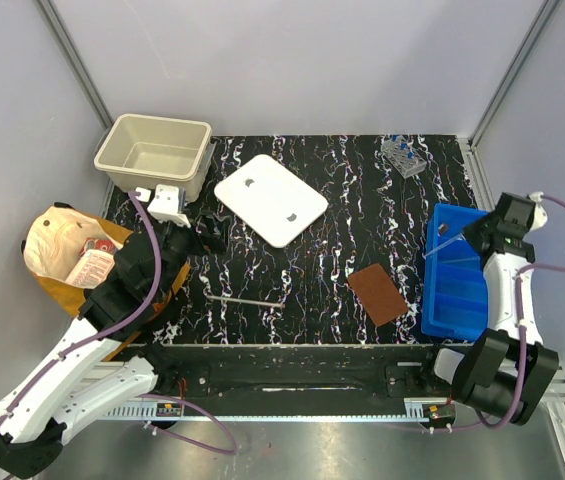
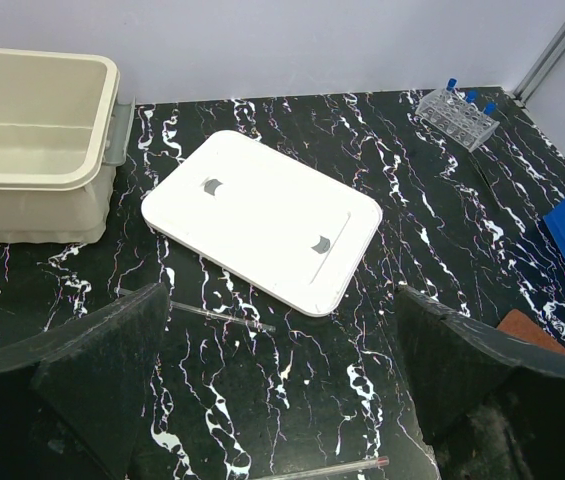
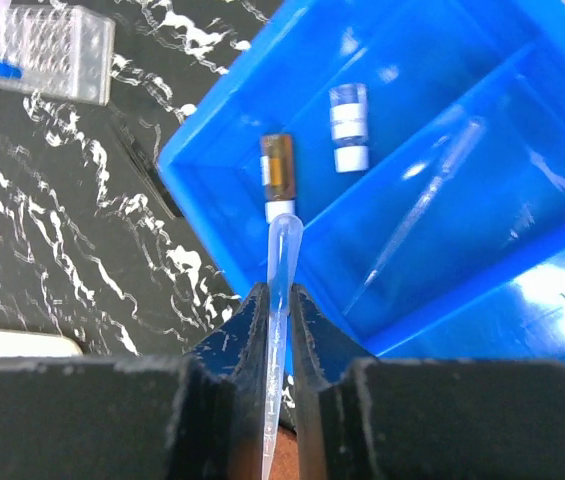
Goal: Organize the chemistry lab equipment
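Right, right gripper (image 3: 278, 300) is clenched on a clear plastic pipette (image 3: 284, 240), bulb end pointing out over the blue tray (image 3: 432, 80). In the top view that gripper (image 1: 474, 238) sits at the tray's (image 1: 459, 285) upper right corner, centre right of frame, and the pipette (image 1: 447, 245) sticks out leftward over the tray rim.

Tray contents, right wrist view:
- amber vial (image 3: 278, 175) and white-capped clear vial (image 3: 348, 125) lie in the upper compartment, near each other but not touching
- second pipette (image 3: 422, 200) lies diagonally in the next compartment down

Left gripper (image 1: 205, 237) is released, jaws wide apart, holding nothing. It hovers over the black marbled mat (image 1: 322, 250) at centre left, just lower left of the white lid (image 1: 269, 198). In its own wrist view both fingers (image 2: 102, 370) frame the lower corners.

Other items:
- silvery rod (image 1: 245, 299) lies flat on the mat, lower centre, well apart from the tray
- thin clear stick (image 2: 224, 316) lies on the mat just below the lid's (image 2: 262, 215) near edge
- clear tube rack (image 1: 403, 155) with blue-capped tubes stands in the upper right
- beige bin (image 1: 152, 150) is in the upper left
- brown square pad (image 1: 377, 293) lies flat just left of the tray
- tan paper bag (image 1: 57, 245) with red-and-white packets is at the far left, off the mat
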Motion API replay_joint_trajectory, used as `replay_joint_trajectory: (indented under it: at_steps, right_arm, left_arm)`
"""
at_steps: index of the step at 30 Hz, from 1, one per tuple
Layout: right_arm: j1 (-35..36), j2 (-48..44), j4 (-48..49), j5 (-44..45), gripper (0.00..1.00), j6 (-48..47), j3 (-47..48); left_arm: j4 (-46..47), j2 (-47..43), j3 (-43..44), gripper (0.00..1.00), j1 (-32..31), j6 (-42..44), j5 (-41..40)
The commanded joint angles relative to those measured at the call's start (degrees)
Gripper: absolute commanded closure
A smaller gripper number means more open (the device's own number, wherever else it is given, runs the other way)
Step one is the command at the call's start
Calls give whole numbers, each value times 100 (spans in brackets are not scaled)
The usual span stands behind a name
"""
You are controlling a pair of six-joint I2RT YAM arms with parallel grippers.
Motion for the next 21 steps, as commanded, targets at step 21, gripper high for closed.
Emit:
replay_joint_trajectory:
  at_steps: [21]
  right_arm:
    - [-1413, 260, 1502, 68, 83, 1377, -1160]
  left_arm:
    - [242, -123, 70, 1, -36, 45, 0]
